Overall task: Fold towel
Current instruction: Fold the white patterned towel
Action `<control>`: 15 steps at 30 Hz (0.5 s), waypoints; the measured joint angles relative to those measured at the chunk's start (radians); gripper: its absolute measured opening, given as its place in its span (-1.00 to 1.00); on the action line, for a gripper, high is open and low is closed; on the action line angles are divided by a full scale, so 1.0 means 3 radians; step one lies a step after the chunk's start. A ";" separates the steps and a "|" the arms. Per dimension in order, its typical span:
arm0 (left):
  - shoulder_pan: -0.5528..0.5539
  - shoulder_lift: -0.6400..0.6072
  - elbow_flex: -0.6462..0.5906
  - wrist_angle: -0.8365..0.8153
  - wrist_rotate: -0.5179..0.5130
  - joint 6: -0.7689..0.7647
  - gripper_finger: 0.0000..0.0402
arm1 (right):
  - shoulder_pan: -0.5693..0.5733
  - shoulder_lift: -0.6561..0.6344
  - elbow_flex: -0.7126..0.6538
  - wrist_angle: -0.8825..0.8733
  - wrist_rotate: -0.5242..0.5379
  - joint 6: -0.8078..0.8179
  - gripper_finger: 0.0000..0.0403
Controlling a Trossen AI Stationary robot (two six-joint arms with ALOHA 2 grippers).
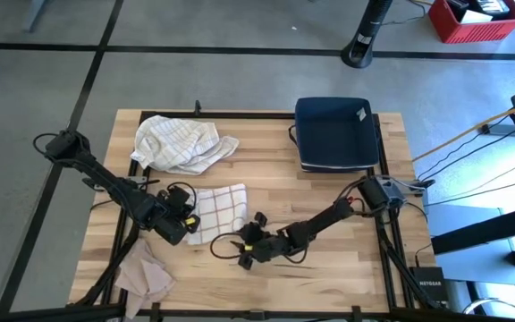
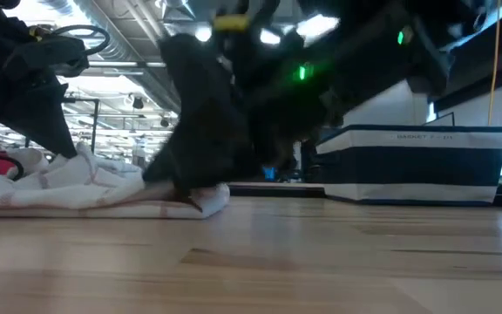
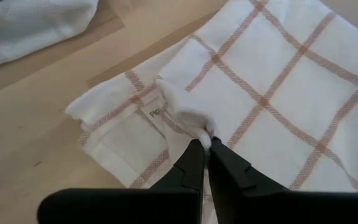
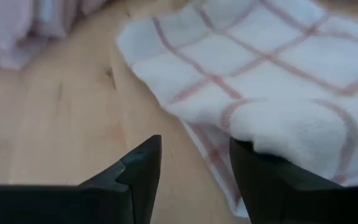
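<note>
A white towel with red check lines lies flat near the table's middle, with its near-left part folded over; it also shows in the low view. My left gripper is at the towel's left edge and is shut on a pinch of cloth. My right gripper is low over the table at the towel's near-right corner. It is open, and the towel's rolled near edge lies right by one finger. My left gripper pinches a small raised fold of the towel between its two fingertips, near the towel's left edge beside a turned-over hem. The fingers slant down from the table's left. The rest of the towel lies slack on the table. My right gripper has one finger beside or under the towel's rolled edge; whether it touches, I cannot tell.
A crumpled white cloth lies toward the far-left of the table. A navy basket sits at the far right. A tan cloth hangs at the near-left corner. Bare wood shows at the near right.
</note>
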 joint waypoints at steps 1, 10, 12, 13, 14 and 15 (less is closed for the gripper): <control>0.0000 0.0000 0.0000 -0.0003 0.0000 0.0000 -0.97 | -0.0014 0.0040 0.0001 -0.0054 -0.0023 0.0015 -0.04; -0.0050 0.0003 0.0000 -0.0094 0.0013 -0.0001 -0.97 | -0.0045 0.0049 0.0020 -0.0687 -0.0210 0.0065 -0.04; -0.0047 0.0003 0.0000 -0.0196 0.0010 -0.0013 -0.97 | -0.0045 0.0048 0.0022 -0.0811 -0.0301 0.0060 -0.04; -0.0047 0.0003 0.0000 -0.0263 -0.0006 -0.0055 -0.97 | -0.0045 0.0045 0.0022 -0.0862 -0.0338 0.0059 -0.04; -0.0047 0.0003 0.0000 -0.0339 -0.0039 -0.0107 -0.97 | -0.0045 0.0044 0.0023 -0.0892 -0.0351 0.0058 -0.04; -0.0047 0.0003 0.0000 -0.0418 -0.0063 -0.0170 -0.97 | -0.0044 0.0044 0.0024 -0.0909 -0.0371 0.0056 -0.04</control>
